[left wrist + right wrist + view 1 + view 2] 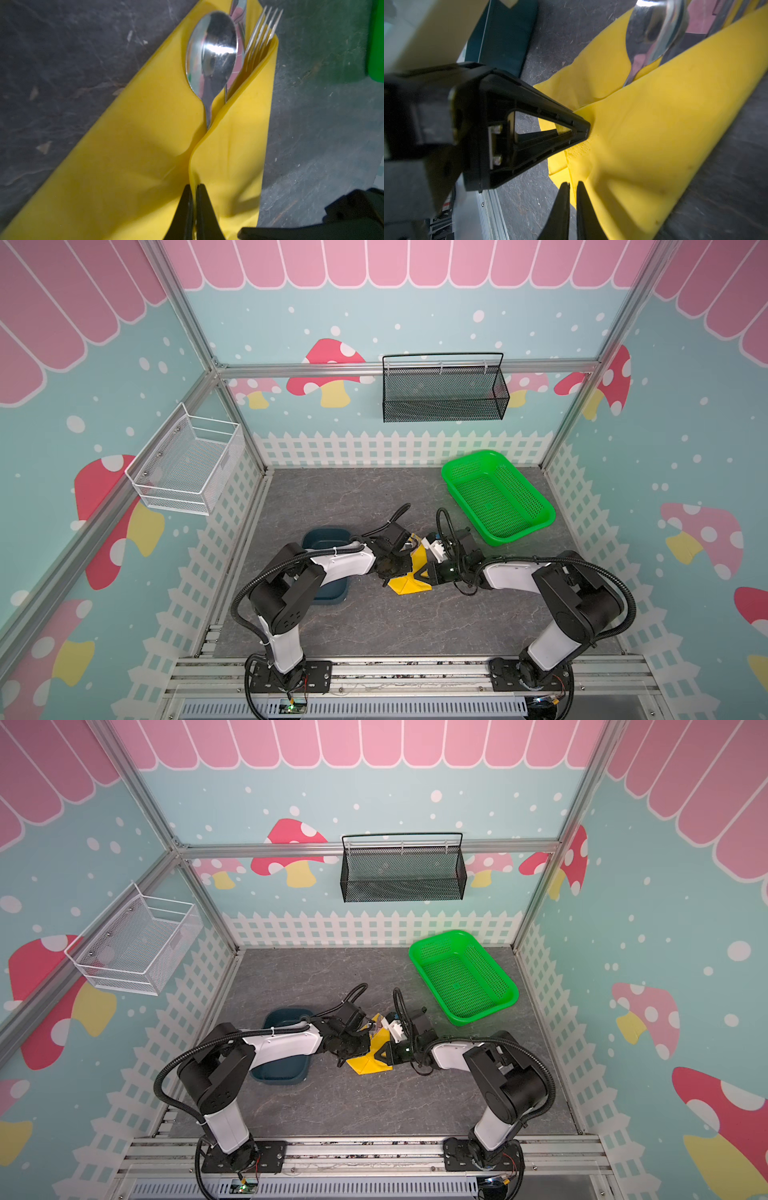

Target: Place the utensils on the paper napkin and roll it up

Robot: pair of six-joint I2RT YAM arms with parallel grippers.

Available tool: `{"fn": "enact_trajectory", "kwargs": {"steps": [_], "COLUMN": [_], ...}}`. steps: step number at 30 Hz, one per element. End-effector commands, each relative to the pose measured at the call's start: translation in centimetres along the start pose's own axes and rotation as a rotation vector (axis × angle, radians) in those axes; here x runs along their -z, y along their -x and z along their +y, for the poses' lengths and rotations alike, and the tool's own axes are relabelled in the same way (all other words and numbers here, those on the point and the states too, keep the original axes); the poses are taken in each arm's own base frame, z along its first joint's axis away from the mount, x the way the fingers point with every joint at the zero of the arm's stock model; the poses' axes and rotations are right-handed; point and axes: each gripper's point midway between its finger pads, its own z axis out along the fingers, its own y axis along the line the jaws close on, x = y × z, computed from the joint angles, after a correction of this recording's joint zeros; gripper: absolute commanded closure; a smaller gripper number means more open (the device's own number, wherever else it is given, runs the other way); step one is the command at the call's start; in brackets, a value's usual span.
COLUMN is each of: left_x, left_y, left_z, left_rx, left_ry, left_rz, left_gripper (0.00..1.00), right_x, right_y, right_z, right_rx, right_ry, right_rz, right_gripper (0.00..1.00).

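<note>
The yellow paper napkin (405, 587) (368, 1063) lies mid-table, one flap folded over the utensils' handles. In the left wrist view the spoon (212, 54), the fork (261, 31) and a strip of the knife (239, 12) stick out of the fold of the paper napkin (135, 166). My left gripper (194, 186) (401, 566) is shut on the folded flap's edge. My right gripper (573, 184) (426, 572) is empty over the near edge of the paper napkin (654, 135), close beside the left gripper's fingers (550, 124). The spoon (654, 31) shows there too.
A dark blue tray (328, 537) sits under the left arm, just left of the napkin. A green perforated basket (498, 497) stands at the back right. A black mesh basket (444, 389) hangs on the back wall and a white wire basket (187, 464) on the left wall.
</note>
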Motion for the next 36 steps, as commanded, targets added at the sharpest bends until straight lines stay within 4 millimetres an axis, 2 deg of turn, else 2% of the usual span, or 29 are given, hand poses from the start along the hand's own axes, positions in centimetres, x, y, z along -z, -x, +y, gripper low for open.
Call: {"fn": "enact_trajectory", "kwargs": {"steps": [1, 9, 15, 20, 24, 30, 36], "left_x": [-0.3, -0.2, -0.1, 0.5, 0.4, -0.3, -0.1], "left_y": [0.0, -0.1, -0.1, 0.2, 0.2, -0.3, -0.2], "left_z": [-0.1, -0.1, -0.1, -0.4, -0.2, 0.4, 0.4], "left_rx": [-0.005, -0.005, 0.000, 0.000, -0.002, 0.010, 0.006], "left_ry": [0.014, 0.015, 0.013, 0.003, 0.007, 0.024, 0.024], "left_rz": [0.005, -0.001, -0.002, -0.019, -0.023, -0.002, -0.010], "left_gripper": [0.91, 0.90, 0.87, 0.84, 0.86, 0.90, 0.91], "right_x": [-0.6, -1.7, -1.6, -1.7, -1.6, -0.5, 0.3], "right_y": [0.3, -1.1, -1.8, -2.3, -1.7, 0.2, 0.4], "right_z": [0.3, -1.0, -2.4, -2.7, -1.7, 0.9, 1.3], "right_rx": [0.020, -0.016, -0.037, -0.050, -0.047, -0.087, -0.310], "right_ry": [0.014, -0.014, -0.082, -0.093, -0.053, 0.026, 0.083], "right_rz": [0.010, 0.051, 0.060, 0.072, 0.067, 0.024, 0.027], "right_gripper": [0.89, 0.89, 0.90, 0.90, 0.90, 0.94, 1.00]}}
